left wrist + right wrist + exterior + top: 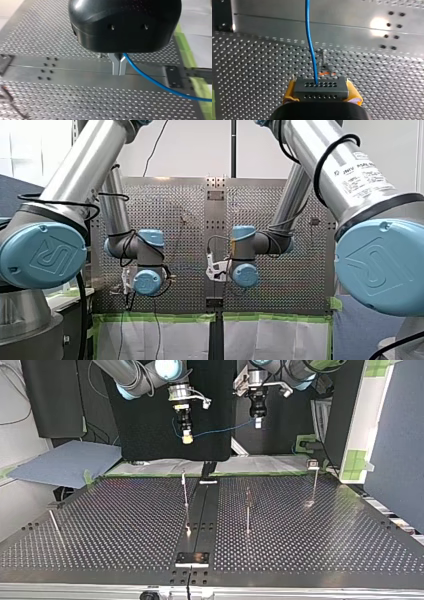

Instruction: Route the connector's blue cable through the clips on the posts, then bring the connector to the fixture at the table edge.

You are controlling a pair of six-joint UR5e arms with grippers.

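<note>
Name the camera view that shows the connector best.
The right wrist view: the connector fills the foreground, clamped in my right end effector, with the blue cable leaving its holed face. The top view shows it only tiny, at that end effector's tip. The left wrist view shows just the cable; the front view doesn't show it.

Thin posts [247, 510] rise from the table [100, 525], with open gaps between them.
</note>
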